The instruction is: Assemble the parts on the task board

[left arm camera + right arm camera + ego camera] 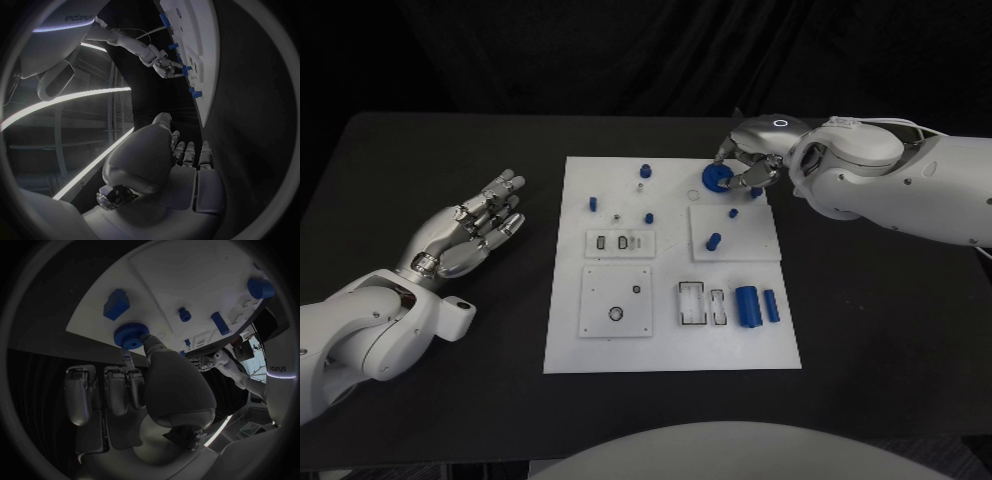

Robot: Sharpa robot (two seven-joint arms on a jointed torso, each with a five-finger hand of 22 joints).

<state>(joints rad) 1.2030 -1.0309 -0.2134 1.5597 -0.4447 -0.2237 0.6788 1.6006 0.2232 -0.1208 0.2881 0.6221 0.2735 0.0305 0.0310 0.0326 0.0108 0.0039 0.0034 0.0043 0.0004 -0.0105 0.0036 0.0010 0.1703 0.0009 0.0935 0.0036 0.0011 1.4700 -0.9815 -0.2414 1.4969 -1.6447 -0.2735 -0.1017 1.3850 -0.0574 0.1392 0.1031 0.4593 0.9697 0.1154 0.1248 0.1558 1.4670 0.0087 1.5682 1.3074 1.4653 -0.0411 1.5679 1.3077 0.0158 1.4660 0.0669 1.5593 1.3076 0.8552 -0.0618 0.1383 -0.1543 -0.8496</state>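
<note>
Judging from the task board, you have most of the job ahead: two blue cylinders lie loose at its 5 o'clock beside an unfilled slot, and a few small pegs stand upright. Your right hand pinches the round blue gear at the board's 1 o'clock corner. Your left hand is held on edge, fingers loosely curled, holding nothing, at 9 o'clock.

White task board mid-table; small blue parts scattered; blue gear, seemingly pinched, far edge.
</note>
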